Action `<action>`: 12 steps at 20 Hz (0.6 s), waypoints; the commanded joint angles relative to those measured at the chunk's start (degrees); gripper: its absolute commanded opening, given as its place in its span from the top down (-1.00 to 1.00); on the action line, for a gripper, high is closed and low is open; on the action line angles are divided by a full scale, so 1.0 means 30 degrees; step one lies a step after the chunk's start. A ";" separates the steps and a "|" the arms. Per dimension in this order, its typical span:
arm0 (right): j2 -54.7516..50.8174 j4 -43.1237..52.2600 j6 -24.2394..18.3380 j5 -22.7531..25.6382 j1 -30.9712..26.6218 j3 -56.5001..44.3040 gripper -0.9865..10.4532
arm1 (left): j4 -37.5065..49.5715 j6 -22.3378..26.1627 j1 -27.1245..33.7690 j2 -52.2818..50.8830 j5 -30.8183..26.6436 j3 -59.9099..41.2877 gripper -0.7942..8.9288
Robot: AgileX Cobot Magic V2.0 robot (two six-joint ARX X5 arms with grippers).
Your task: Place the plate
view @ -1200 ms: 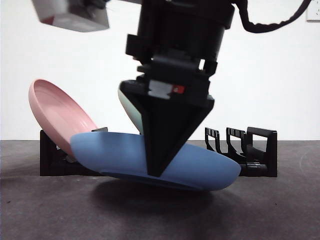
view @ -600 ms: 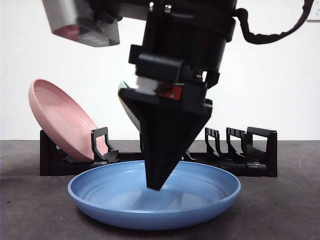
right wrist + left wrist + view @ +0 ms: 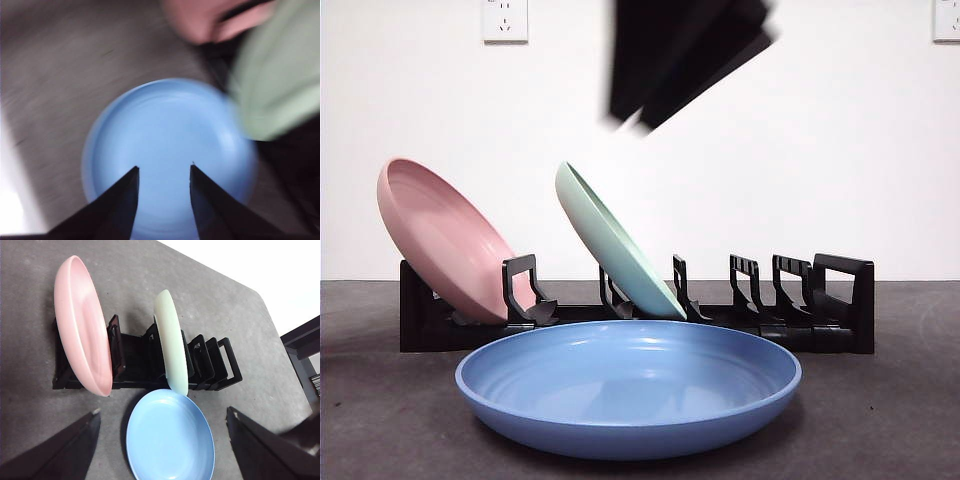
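Now the blue plate (image 3: 628,385) lies flat on the table (image 3: 880,420), just in front of the rack (image 3: 820,300), right way up and touched by no gripper. Behind it the pink plate (image 3: 445,240) leans in the rack's end slot and the green plate (image 3: 615,240) leans in a slot near the middle; the slots beyond the green plate hold nothing.

The right gripper (image 3: 162,172) hangs above the blue plate, clear of it, its jaws a narrow gap apart and gripping nothing; in the front view it shows only as a blurred dark tip high over the rack. The left gripper (image 3: 160,415) waits higher up, jaws spread wide and empty.

Judging by this, the plate is set down. If the rack is the intended place, slotting it there is not yet done.
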 commanded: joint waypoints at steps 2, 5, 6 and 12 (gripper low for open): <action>-0.3126 -0.0146 0.0619 0.0117 -0.2878 -0.0605 0.55 | 0.0357 0.0481 -0.0044 0.0889 0.0146 0.0401 0.01; -0.6499 -0.0342 0.1982 0.0029 -0.6113 -0.2237 0.55 | 0.1362 0.0546 -0.0102 0.2055 -0.0627 0.0408 0.01; -0.7577 -0.0576 0.2448 -0.0022 -0.7045 -0.2849 0.55 | 0.1392 0.0597 -0.0175 0.2535 -0.1348 0.0525 0.01; -1.2670 -0.2703 0.4517 -0.0153 -0.9143 -0.5785 0.55 | 0.0313 0.2987 -0.1224 0.7351 -0.6091 0.4787 0.01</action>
